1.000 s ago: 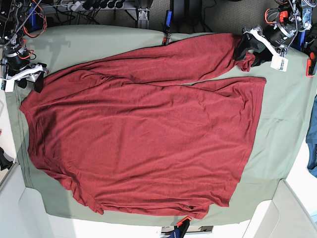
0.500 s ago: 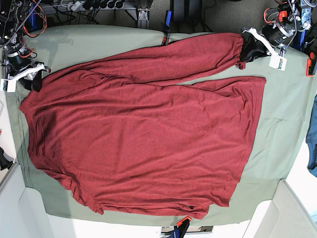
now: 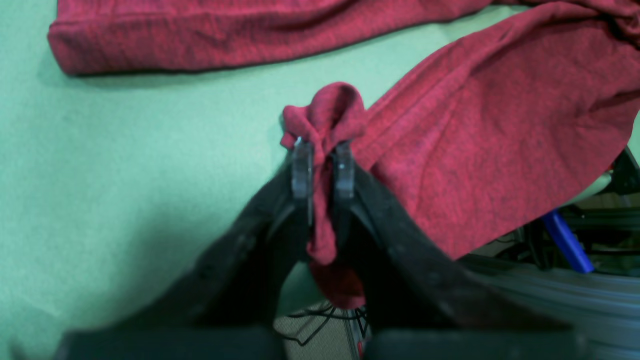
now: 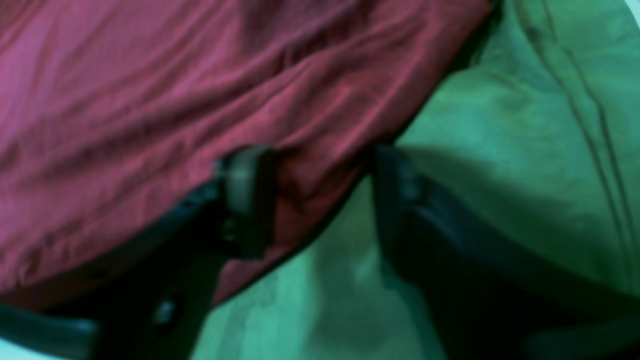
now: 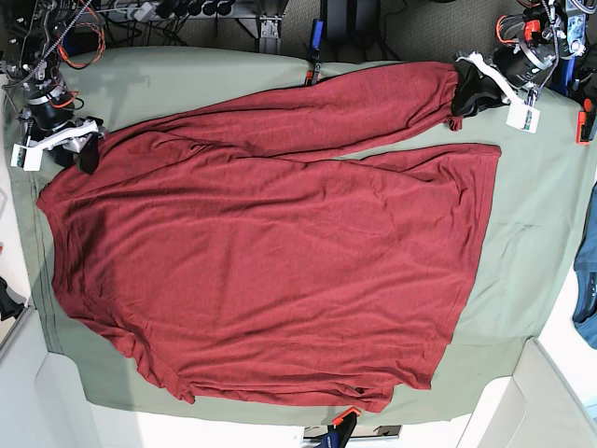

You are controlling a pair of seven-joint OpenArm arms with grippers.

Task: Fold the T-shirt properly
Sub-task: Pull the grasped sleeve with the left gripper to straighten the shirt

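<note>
Pinched in the clamped left gripper (image 3: pixel 323 167), one T-shirt (image 5: pixel 270 252) corner; straddled by the spread right gripper (image 4: pixel 320 200), the opposite edge.

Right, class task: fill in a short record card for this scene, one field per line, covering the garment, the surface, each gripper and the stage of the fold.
garment: maroon T-shirt, spread mostly flat
surface: sage-green table cloth
left gripper: shut on a bunched bit of the shirt's edge
right gripper: open, jaws astride the shirt's edge, one finger on the fabric, the other over the cloth
fold stage: one long strip angled across the top; main body unfolded
</note>
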